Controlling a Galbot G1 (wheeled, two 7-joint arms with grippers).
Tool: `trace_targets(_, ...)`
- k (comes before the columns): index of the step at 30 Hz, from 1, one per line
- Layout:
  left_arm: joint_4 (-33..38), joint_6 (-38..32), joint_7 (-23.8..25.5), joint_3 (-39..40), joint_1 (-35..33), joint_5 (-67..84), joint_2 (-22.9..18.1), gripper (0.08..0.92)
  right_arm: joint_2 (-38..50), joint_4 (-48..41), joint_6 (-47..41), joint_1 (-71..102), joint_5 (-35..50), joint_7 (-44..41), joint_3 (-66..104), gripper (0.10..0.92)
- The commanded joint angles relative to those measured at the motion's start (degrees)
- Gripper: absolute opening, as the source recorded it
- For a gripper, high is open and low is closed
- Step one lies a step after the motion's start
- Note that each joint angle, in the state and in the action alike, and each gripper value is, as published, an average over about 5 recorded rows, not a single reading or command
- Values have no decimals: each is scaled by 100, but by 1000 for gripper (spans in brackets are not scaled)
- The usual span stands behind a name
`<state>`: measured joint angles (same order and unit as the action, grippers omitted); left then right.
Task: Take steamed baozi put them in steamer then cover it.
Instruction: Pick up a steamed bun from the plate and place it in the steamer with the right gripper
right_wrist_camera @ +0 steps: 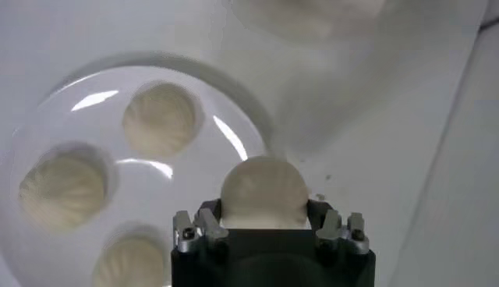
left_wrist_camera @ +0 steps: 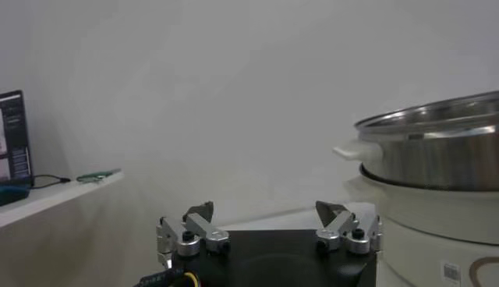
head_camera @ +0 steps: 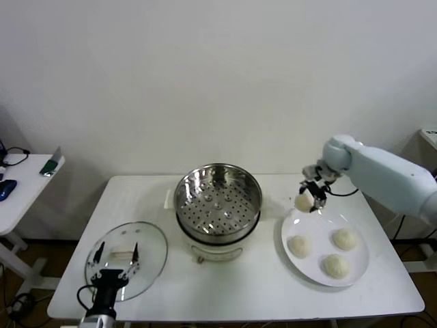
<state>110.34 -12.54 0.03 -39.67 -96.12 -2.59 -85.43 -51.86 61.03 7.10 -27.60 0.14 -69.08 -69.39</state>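
The right gripper (head_camera: 313,197) fingers grasp one baozi (head_camera: 303,202) above the plate's (head_camera: 358,265) 11 o'clock rim, clear table (head_camera: 273,287) between it and the open-topped steamer (head_camera: 218,198). The left gripper (head_camera: 115,254) rests released over the cover (head_camera: 147,268), whose handle (head_camera: 121,253) runs 9-to-3.

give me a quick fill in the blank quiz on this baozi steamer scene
1. The right gripper holds one ____.
2. The number of baozi left on the plate is ____.
3. The steamer holds ____ baozi.
4. The cover lies on the table to the steamer's ____, by the left gripper.

Missing words: baozi; three; no; left
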Motion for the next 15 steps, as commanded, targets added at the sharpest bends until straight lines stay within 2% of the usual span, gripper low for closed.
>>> trace_targets(1, 15, 3, 4, -12, -43, 36, 28, 823, -741, 481, 1129, -1699, 89, -395, -727, 704)
trace_targets(7, 24, -16, 2, -20, -110, 49, 39, 823, -1537, 569, 1911, -1754, -621, -409, -405, 704)
trace_targets(15, -11, -107, 1, -21, -201, 78, 32, 823, -2439, 579, 2214, -1098, -1433, -326, -51, 704)
